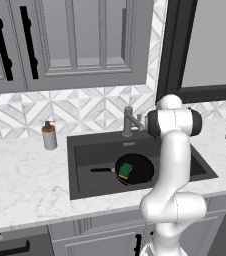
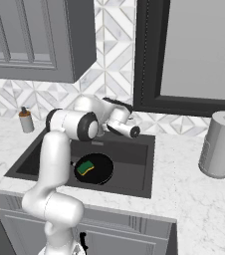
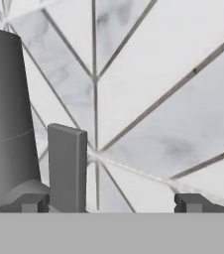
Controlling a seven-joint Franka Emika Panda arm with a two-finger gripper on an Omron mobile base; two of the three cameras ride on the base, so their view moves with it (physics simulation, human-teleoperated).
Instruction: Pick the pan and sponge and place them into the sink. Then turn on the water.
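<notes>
Nearest the base, one white robot arm with dark joints (image 1: 172, 175) rises over the front edge of one white marble countertop (image 1: 25, 185).

Set into that countertop: one large rectangular dark grey sink basin (image 1: 92, 152). The arm hides part of its right side in the left base view and part of its left side in the right base view.

Within the basin, on its floor: one round, shallow black frying pan (image 1: 137, 170), its long thin handle pointing left in the left base view. Its right rim is just left of the arm in that view.

Inside the pan: one small rectangular sponge, green top over a yellow layer (image 2: 86, 167).

Behind the basin: one grey metal faucet with a flat side lever (image 3: 67, 168). One two-finger gripper (image 3: 111, 202) is at the lever, jaws spread wide, holding nothing. Whether a fingertip touches the lever cannot be made out.

Left of the sink: one soap dispenser with a brown top (image 1: 49, 135).

Far right: one grey cylindrical canister (image 2: 219, 144), cropped in the left base view.

Beyond: white tiled backsplash with diamond pattern (image 3: 158, 99).
</notes>
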